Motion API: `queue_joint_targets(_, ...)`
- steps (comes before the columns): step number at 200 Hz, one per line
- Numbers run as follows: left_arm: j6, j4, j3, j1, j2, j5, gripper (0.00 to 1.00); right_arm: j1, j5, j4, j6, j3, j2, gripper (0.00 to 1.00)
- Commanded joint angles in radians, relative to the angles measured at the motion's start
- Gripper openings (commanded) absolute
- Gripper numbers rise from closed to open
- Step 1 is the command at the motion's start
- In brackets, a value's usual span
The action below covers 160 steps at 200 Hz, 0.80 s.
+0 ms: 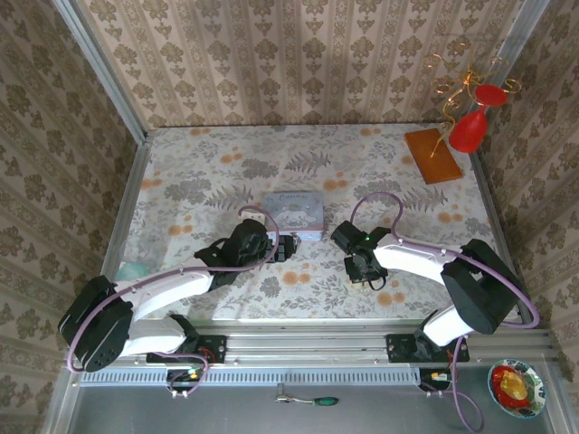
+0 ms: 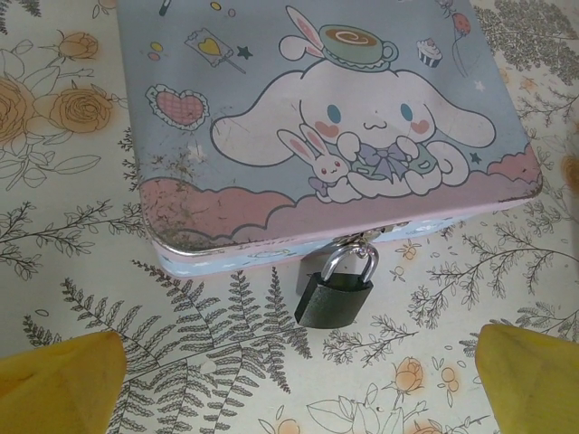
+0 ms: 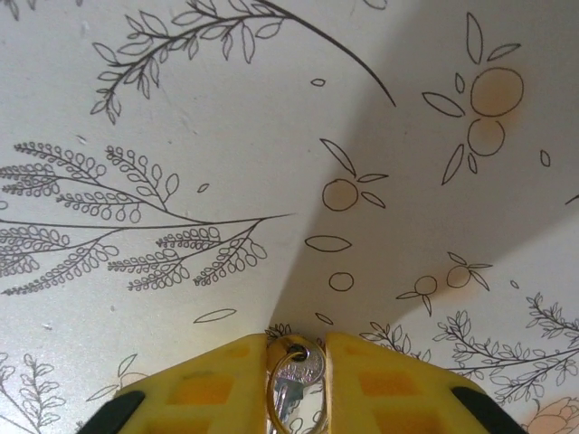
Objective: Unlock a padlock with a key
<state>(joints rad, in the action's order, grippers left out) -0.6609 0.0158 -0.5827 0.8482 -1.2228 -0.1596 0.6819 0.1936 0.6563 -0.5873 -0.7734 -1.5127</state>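
Note:
The small dark padlock (image 2: 333, 298) hangs upright, its silver shackle hooked through the clasp of the pale blue cartoon tin (image 2: 317, 117). My left gripper (image 2: 298, 366) hovers just in front of the padlock, open, with its yellow fingers (image 2: 68, 384) spread wide on either side and nothing between them. In the top view the left gripper (image 1: 282, 246) sits at the near edge of the tin (image 1: 294, 214). To the right, over bare cloth, my right gripper (image 1: 366, 269) is closing on the tiny silver key (image 3: 306, 369), which hangs on a brass ring between the yellow fingers (image 3: 208, 389).
An orange-brown block (image 1: 434, 154) and a red glass ornament with gold wire (image 1: 475, 117) stand at the back right. A green-handled tool (image 1: 312, 400) lies on the grey surface in front of the rail, and a colourful bowl (image 1: 516, 387) sits at the bottom right. Walls enclose the table.

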Motion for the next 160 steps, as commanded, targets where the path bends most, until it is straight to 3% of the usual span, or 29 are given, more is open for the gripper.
queue_joint_targets(1,-0.002,0.001,0.011,-0.008,0.02,0.005,1.0,0.008,0.033,0.035,0.0,-0.018,-0.014,0.19)
queue_joint_targets(73,0.004,0.006,0.004,-0.015,0.014,0.022,1.0,0.007,0.023,0.033,-0.018,-0.019,0.02,0.04)
queue_joint_targets(115,0.02,0.025,0.004,-0.019,0.013,0.062,1.0,0.002,-0.023,-0.026,-0.06,0.008,0.155,0.0)
queue_joint_targets(160,0.065,0.215,0.037,-0.021,0.005,0.252,0.97,-0.006,-0.117,-0.149,-0.089,0.03,0.353,0.0)
